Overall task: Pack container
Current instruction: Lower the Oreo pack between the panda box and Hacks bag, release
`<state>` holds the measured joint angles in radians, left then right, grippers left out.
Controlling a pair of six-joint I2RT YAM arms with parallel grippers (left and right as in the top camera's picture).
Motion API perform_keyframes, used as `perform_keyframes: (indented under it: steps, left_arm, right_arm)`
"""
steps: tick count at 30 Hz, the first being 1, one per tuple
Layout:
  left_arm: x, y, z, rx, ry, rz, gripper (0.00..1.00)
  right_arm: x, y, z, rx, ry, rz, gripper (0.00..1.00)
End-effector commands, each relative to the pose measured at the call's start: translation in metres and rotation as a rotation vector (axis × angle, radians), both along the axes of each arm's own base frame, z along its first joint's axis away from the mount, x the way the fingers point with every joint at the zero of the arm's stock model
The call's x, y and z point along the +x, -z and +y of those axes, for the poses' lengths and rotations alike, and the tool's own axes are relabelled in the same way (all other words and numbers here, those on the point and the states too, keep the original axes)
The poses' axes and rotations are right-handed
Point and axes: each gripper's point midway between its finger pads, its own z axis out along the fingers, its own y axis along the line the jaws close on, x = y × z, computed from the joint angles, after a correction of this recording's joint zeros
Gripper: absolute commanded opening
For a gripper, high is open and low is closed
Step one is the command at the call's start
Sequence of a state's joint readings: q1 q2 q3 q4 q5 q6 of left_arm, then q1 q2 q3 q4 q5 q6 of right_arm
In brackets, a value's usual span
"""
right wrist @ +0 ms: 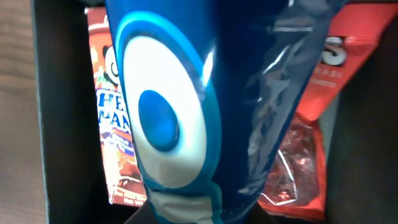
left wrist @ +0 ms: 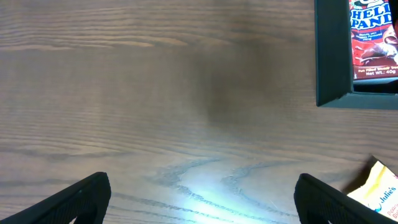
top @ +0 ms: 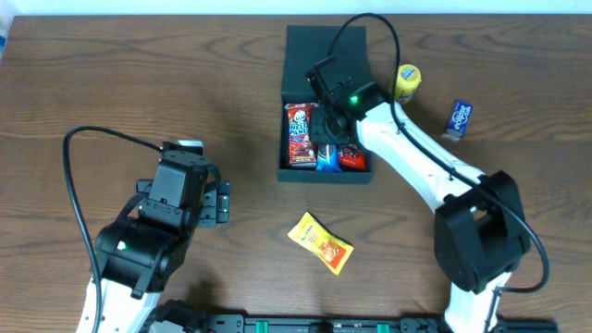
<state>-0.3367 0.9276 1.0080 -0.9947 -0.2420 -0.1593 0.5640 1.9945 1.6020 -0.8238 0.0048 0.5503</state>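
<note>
Dark wood-grain tabletop (top: 111,74) carries the container (top: 326,178), set toward its far middle with the lid folded back. My right gripper (top: 331,134) hangs over the container, pinched on a blue packet (right wrist: 186,93) between a panda snack packet (top: 299,129) and a red packet (top: 352,158). I'd lower until it rests on the container floor, then let go without dragging its neighbours. My left gripper (left wrist: 199,202) hovers spread wide, left of the container. A yellow packet (top: 320,242) lies just outside its near wall.

Soft even light; glare on table (left wrist: 198,186) in left wrist view; blue pkt (right wrist: 186,106) blurred close-up
</note>
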Motion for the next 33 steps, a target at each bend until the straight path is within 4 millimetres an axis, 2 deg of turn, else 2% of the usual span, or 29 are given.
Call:
perform_keyframes:
  steps: [1, 6, 11, 33]
  left_arm:
    - [-0.001, 0.002, 0.001, 0.006, 0.001, 0.007, 0.95]
    - [-0.001, 0.002, 0.001, 0.006, 0.001, 0.007, 0.95]
    - [-0.001, 0.002, 0.001, 0.006, 0.001, 0.007, 0.95]
    - [-0.001, 0.002, 0.001, 0.006, 0.001, 0.007, 0.95]
  right_arm:
    - [0.003, -0.004, 0.007, 0.027, -0.068, -0.003, 0.01]
    - [0.000, -0.001, 0.005, 0.022, -0.069, 0.014, 0.01]
    - [-0.011, 0.004, 0.011, 0.057, -0.090, 0.074, 0.01]
    - [-0.022, 0.008, 0.002, 0.039, -0.046, 0.134, 0.01]
